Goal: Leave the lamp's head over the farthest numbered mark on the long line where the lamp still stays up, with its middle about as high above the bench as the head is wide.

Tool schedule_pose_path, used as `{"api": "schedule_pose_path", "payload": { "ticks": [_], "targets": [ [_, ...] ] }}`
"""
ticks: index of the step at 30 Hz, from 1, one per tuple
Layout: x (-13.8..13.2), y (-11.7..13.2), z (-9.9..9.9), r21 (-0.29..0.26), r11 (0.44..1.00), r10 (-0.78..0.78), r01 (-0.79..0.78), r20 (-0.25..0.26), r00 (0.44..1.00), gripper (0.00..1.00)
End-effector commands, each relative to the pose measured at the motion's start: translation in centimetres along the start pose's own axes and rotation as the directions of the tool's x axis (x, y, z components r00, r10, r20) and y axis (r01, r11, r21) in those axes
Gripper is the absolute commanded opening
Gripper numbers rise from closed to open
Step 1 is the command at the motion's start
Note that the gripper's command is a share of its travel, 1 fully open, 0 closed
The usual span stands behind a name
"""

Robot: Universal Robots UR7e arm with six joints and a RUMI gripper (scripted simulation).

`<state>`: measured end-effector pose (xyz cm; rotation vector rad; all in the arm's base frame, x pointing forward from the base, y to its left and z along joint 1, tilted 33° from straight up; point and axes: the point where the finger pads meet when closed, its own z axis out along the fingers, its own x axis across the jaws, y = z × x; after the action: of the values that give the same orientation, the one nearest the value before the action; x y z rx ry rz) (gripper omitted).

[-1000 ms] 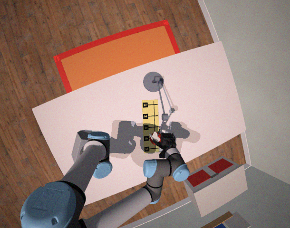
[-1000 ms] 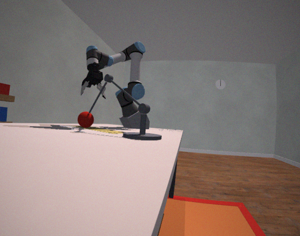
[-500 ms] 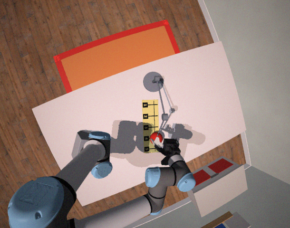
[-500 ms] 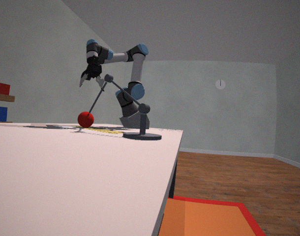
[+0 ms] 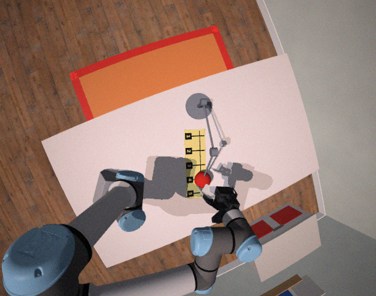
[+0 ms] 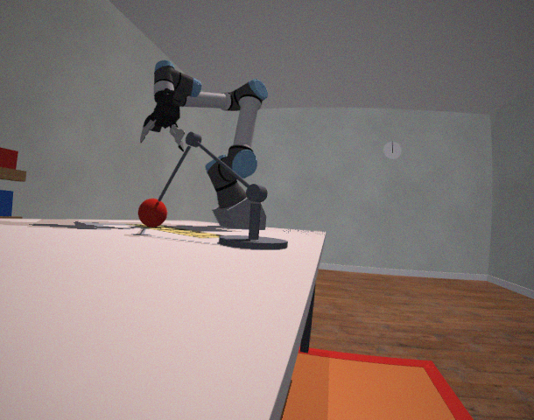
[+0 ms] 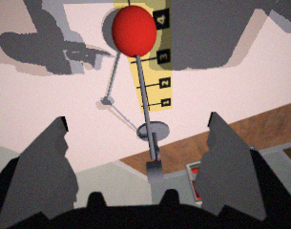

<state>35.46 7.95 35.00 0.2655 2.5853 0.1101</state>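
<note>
The lamp's red ball head [image 5: 202, 179] [image 6: 152, 212] [image 7: 134, 31] appears over the long line beside mark 4 from above. It is low over the bench; the exact gap is unclear. The lamp's elbow joint [image 5: 213, 152] [image 6: 193, 139] [image 7: 155, 171] is raised, with the lower arm rising from the round grey base [image 5: 193, 108] [image 6: 254, 244] [image 7: 159, 130]. The yellow strip [image 5: 194, 143] [image 7: 156, 93] shows marks 1 to 5 in the top view. My gripper [image 6: 162, 144] [image 7: 138, 114] is open and empty, high above the head near elbow height, touching nothing that I can see.
The white bench [image 5: 261, 95] [image 6: 144, 316] carries the lamp. An orange mat with a red border [image 5: 143, 50] lies on the floor beyond one bench edge. A white cabinet [image 5: 286, 245] with red panels stands off another edge. Arm shadows cross part of the strip.
</note>
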Motion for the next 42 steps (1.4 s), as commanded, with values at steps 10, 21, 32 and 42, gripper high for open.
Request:
{"api": "schedule_pose_path", "payload": {
  "ticks": [10,21,32,42],
  "targets": [
    [-0.09,-0.58,-1.53,-0.01,1.0,-0.007,0.007,0.0,1.0,1.0],
    [-0.1,-0.61,-1.67,0.005,1.0,0.003,-0.003,0.002,1.0,1.0],
    [-0.09,-0.5,-1.54,0.017,1.0,0.01,-0.01,0.003,1.0,1.0],
    [-0.1,-0.5,-1.56,0.017,1.0,0.01,-0.01,0.003,1.0,1.0]
  ]
}}
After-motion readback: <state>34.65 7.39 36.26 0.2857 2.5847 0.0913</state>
